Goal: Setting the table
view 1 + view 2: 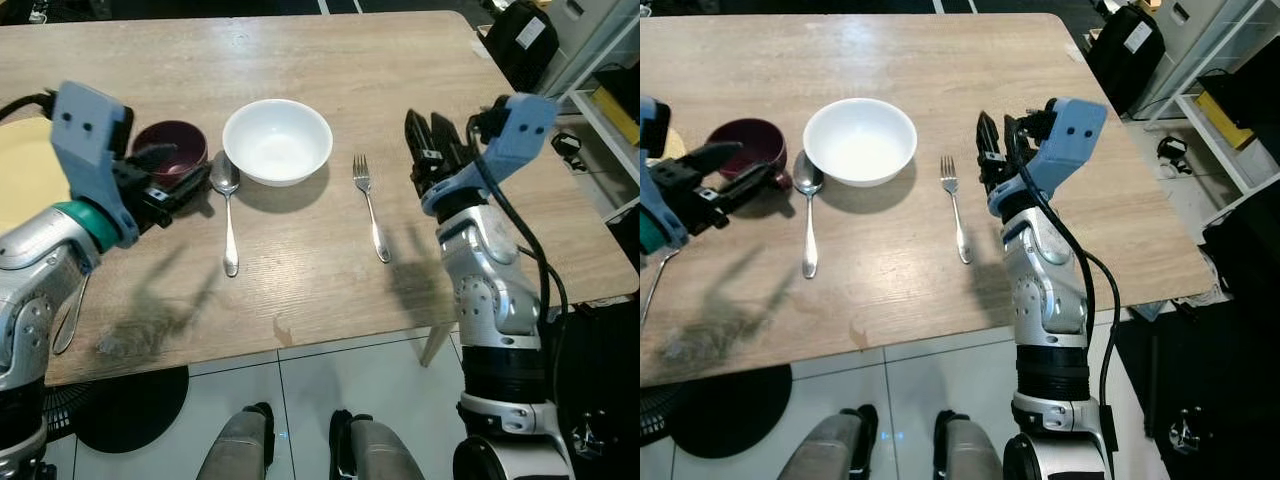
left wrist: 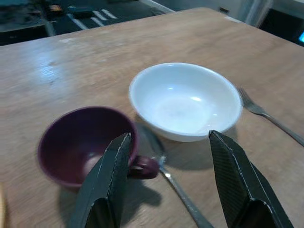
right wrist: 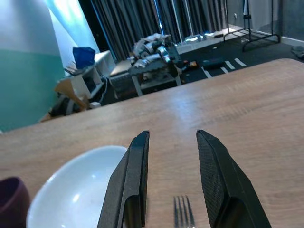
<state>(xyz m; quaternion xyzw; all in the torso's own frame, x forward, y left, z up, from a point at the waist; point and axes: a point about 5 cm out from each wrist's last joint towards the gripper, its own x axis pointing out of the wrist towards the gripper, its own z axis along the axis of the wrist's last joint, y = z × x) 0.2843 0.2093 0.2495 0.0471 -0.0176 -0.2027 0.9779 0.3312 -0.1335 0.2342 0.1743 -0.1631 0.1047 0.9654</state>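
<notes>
- A white bowl (image 1: pixel 277 141) sat empty near the middle of the wooden table (image 1: pixel 330 60).
- A spoon (image 1: pixel 226 205) lay just left of the bowl, its head by the bowl's rim and its handle pointing toward the near edge.
- A fork (image 1: pixel 369 205) lay to the right of the bowl, tines pointing far, apart from the bowl.
- A dark maroon cup (image 1: pixel 170 147) stood left of the spoon, its handle turned toward the spoon's head.
- A yellow plate (image 1: pixel 25 170) lay at the far left of the table.
- The left gripper (image 1: pixel 178 185) hovered over the near side of the cup with its fingers (image 2: pixel 107 178) spread apart, holding nothing.
- The right gripper (image 1: pixel 428 150) was raised to the right of the fork, its fingers (image 3: pixel 216 178) parted and empty.
</notes>
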